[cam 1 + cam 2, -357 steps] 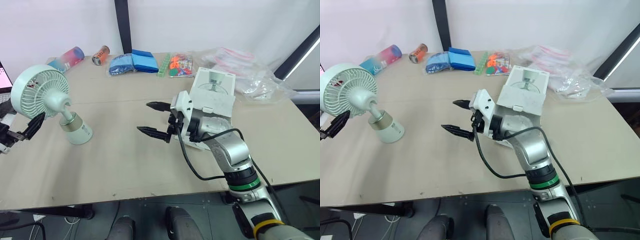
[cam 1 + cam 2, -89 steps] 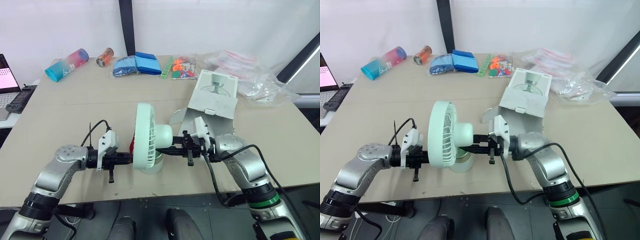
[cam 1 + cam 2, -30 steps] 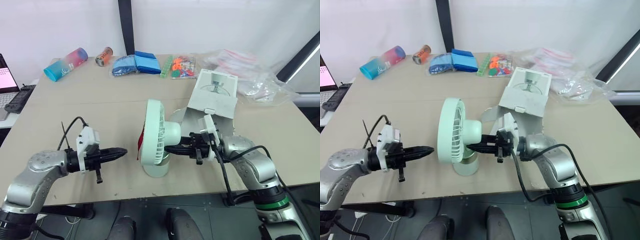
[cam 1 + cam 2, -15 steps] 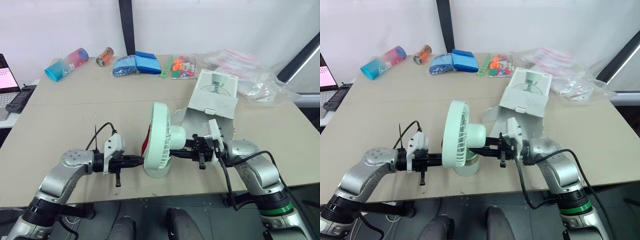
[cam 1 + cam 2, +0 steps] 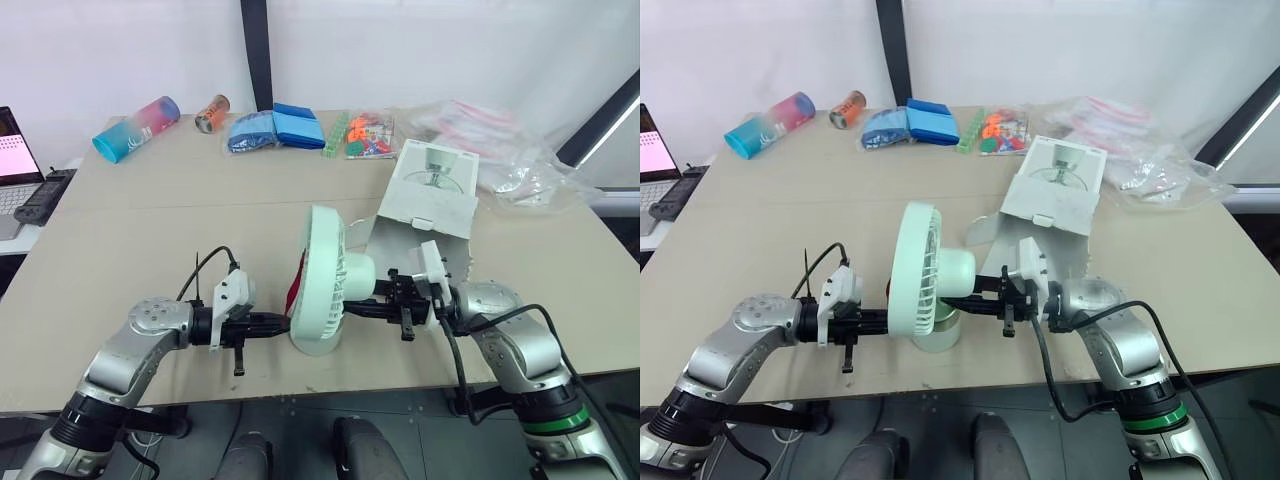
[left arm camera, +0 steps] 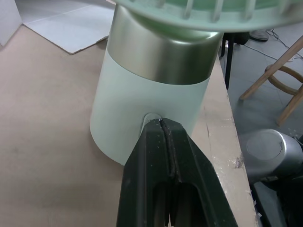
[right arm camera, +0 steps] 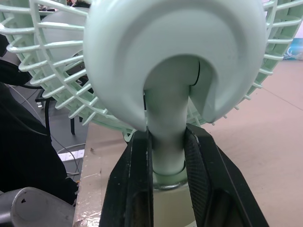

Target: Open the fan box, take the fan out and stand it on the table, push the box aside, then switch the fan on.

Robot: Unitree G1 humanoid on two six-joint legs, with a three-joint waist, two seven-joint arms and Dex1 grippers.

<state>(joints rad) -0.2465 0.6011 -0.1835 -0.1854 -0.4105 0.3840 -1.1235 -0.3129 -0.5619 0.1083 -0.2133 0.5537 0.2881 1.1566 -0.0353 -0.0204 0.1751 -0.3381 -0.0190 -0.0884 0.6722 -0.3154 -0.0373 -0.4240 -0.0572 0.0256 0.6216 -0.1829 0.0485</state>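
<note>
The fan (image 5: 930, 275), neck clamped by the right gripper (image 7: 166, 135); the left gripper (image 6: 163, 124), fingers pressed together, meets the base button (image 6: 152, 117), where an off-centre push could slip off or skid the fan.

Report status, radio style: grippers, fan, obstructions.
Left gripper shut, against button on fan base. Right gripper clamps its neck. Fan upright near table edge. Box behind, not blocking.
</note>
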